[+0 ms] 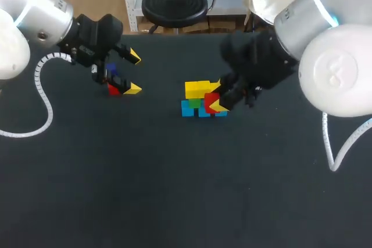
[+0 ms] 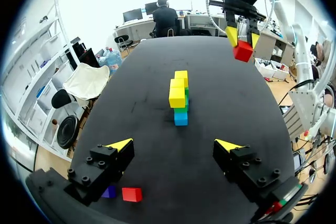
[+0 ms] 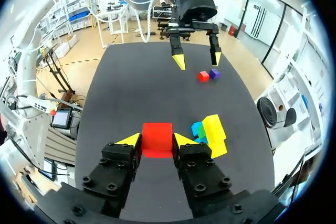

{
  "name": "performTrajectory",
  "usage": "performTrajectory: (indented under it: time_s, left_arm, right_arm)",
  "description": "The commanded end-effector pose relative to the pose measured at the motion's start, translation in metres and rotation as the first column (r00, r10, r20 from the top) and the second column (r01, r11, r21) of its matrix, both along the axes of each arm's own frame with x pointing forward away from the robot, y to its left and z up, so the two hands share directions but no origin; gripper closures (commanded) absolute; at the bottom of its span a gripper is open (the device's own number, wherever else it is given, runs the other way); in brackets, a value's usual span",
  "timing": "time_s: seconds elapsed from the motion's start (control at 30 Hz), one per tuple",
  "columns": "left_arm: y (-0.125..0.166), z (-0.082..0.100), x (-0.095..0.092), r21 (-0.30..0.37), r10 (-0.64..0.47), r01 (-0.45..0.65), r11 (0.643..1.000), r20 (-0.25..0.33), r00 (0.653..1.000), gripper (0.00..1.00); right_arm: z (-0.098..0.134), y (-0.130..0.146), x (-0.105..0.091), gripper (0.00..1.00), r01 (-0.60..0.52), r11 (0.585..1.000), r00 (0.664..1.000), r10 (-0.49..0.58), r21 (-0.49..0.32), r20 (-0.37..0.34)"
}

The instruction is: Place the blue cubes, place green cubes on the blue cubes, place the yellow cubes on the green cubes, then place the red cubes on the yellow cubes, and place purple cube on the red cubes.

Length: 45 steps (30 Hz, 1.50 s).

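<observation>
Two red blocks are not yet on the stack. The held red cube (image 3: 157,135), a small hard-looking block with flat faces, is pinched between the yellow-tipped fingers of the right gripper (image 3: 157,141), lifted off the table near the stack. That stack stands around the middle of the black table (image 1: 174,190): bright blue cubes (image 1: 187,110) at the base, green cubes (image 1: 195,103) over them, yellow cubes (image 1: 197,89) on top. The left gripper (image 2: 174,145) hovers with its jaws spread wide and nothing between them. Under it, the loose red cube (image 2: 132,194) and the small purple cube (image 2: 109,192) lie just beside each other, well apart from the stack.

These blocks look light and rigid, so I'd expect no crushing, though smooth sides may slip under a weak squeeze. The hold on two opposite faces looks sound to me. My bigger worry is the stack: a nudge from a finger could shove the yellow layer, so the red one wants setting down squarely and letting go gently.
</observation>
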<state>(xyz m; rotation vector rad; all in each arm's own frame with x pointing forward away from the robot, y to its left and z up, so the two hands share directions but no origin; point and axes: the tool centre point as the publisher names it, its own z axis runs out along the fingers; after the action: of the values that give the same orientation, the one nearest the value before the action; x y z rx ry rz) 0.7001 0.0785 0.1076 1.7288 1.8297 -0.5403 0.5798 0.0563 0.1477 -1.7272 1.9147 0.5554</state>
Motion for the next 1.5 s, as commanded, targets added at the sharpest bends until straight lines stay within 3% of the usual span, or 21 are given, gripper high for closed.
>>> performTrajectory:
  time_s: [0.03, 0.17, 0.37, 0.5, 0.63, 0.9, 1.27, 1.33, 1.5]
  left_arm:
    - [0.000, 0.000, 0.000, 0.001, 0.000, 0.000, 1.000, 0.001, 1.000, 0.00]
    - [0.000, 0.000, 0.000, 0.001, 0.000, 0.000, 1.000, 0.001, 1.000, 0.00]
    - [0.000, 0.000, 0.000, 0.001, 0.000, 0.000, 1.000, 0.001, 1.000, 0.00]
    - [0.000, 0.000, 0.000, 0.001, 0.000, 0.000, 1.000, 0.001, 1.000, 0.00]
    - [0.000, 0.000, 0.000, 0.001, 0.000, 0.000, 1.000, 0.001, 1.000, 0.00]
    - [0.000, 0.000, 0.000, 0.001, 0.000, 0.000, 1.000, 0.001, 1.000, 0.00]
    - [0.000, 0.000, 0.000, 0.001, 0.000, 0.000, 1.000, 0.001, 1.000, 0.00]
    - [0.000, 0.000, 0.000, 0.001, 0.000, 0.000, 1.000, 0.001, 1.000, 0.00]
    - [0.000, 0.000, 0.000, 0.001, 0.000, 0.000, 1.000, 0.001, 1.000, 0.00]
  right_arm:
    - [0.000, 0.000, -0.001, 1.00, 0.002, 1.000, 1.000, -0.002, 0.001, 0.002]
    - [0.000, 0.000, -0.001, 1.00, 0.002, 1.000, 1.000, -0.002, 0.001, 0.002]
    - [0.017, -0.022, 0.013, 1.00, 0.001, 0.998, 1.000, -0.003, 0.069, 0.026]
    - [0.020, -0.024, 0.019, 1.00, 0.003, 0.992, 1.000, -0.003, 0.123, 0.004]
    - [0.013, -0.022, 0.023, 1.00, 0.016, 0.991, 0.993, 0.000, 0.136, -0.118]
    - [0.011, -0.015, 0.022, 1.00, -0.027, 0.991, 0.998, 0.033, 0.129, -0.046]
    - [-0.007, -0.018, 0.032, 1.00, -0.066, 0.985, 0.998, 0.066, 0.159, 0.005]
    - [-0.004, -0.018, 0.032, 1.00, -0.067, 0.990, 0.998, 0.065, 0.123, 0.021]
    - [-0.004, -0.018, 0.032, 1.00, -0.067, 0.990, 0.998, 0.065, 0.123, 0.021]
